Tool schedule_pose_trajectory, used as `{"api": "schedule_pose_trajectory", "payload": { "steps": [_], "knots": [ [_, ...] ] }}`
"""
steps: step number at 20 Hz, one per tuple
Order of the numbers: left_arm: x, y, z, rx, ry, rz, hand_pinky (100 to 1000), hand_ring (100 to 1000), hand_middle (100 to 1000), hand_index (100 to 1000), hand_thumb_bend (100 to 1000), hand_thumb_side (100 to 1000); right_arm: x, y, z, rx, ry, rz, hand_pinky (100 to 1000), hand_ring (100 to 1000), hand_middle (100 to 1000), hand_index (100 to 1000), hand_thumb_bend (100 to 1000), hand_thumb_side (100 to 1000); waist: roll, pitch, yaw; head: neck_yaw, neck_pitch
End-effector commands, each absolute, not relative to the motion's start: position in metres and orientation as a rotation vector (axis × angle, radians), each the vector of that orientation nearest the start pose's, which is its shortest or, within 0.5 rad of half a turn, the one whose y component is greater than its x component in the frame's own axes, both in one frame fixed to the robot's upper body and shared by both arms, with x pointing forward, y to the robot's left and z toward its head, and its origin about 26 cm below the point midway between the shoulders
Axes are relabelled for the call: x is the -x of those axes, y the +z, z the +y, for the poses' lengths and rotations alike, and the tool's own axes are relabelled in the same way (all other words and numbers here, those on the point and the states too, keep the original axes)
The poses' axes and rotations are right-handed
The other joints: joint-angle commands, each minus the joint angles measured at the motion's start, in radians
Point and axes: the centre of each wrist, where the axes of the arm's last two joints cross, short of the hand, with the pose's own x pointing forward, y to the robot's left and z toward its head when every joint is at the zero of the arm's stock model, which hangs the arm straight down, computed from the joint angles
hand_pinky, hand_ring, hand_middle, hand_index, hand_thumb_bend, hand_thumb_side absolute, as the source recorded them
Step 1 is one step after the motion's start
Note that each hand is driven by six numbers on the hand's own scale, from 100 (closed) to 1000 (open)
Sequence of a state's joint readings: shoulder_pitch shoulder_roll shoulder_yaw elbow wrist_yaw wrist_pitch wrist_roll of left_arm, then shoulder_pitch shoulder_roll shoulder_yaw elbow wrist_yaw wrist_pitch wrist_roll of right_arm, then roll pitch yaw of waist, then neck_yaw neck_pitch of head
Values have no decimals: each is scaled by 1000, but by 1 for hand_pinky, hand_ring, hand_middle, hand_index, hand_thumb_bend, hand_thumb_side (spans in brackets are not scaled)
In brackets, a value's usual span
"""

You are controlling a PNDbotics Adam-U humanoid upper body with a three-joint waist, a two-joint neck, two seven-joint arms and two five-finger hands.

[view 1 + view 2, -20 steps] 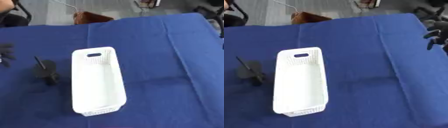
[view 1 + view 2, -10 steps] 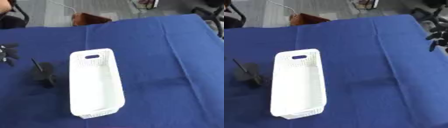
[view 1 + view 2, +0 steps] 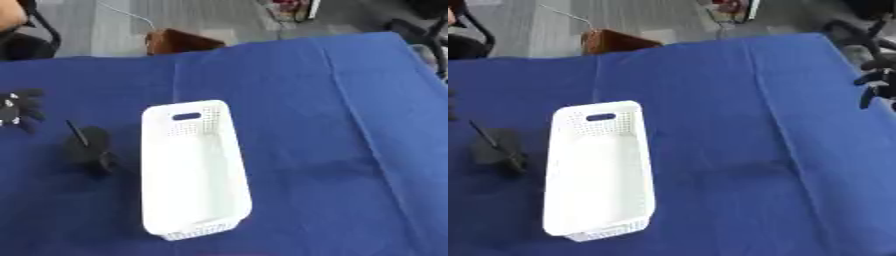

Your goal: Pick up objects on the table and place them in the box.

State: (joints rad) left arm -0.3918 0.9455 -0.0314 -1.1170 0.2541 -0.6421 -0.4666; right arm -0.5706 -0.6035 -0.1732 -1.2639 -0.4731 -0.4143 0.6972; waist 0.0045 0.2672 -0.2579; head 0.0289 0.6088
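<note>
A long white perforated box (image 3: 197, 167) lies on the blue cloth, its handle slot at the far end, and nothing shows inside it. To its left sits a black object (image 3: 87, 147) with a thin black stick poking up and to the left. My left hand (image 3: 17, 110) hovers at the left edge, above and left of the black object, with nothing in its fingers. At the right edge of the right eye view shows my right hand (image 3: 877, 80), its fingers hanging down and holding nothing, far from the box.
The blue cloth-covered table (image 3: 332, 125) fills most of the view. Beyond its far edge stand a brown box (image 3: 179, 41) on the grey floor and chair parts (image 3: 22, 42) at the upper left.
The whole picture has shifted a little, so the camera moved. My left hand sits slightly further to the right; the box and the black object stay put.
</note>
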Motion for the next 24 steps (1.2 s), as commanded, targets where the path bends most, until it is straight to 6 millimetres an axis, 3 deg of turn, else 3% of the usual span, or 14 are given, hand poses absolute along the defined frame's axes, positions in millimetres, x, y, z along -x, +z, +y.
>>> {"api": "schedule_pose_trajectory", "payload": {
  "steps": [1,14,24],
  "knots": [
    [-340,178,509,-324,-1185,-1894,618,744,1000,888,100,1000,-392,208,-413,-152,1115,-2342,408,667,717,831,1000,541,-1,-22,0,-1,-21],
    [-346,181,497,-288,-1236,-1900,625,743,1000,885,100,1000,-392,209,-412,-159,1111,-2348,408,668,717,831,1000,541,-1,-23,-13,-8,-22],
    [-344,183,475,-223,-1297,-1956,624,732,1000,876,100,975,-388,201,-416,-163,1089,-2318,406,666,716,829,1000,541,-1,-46,22,-25,-8]
  ]
}}
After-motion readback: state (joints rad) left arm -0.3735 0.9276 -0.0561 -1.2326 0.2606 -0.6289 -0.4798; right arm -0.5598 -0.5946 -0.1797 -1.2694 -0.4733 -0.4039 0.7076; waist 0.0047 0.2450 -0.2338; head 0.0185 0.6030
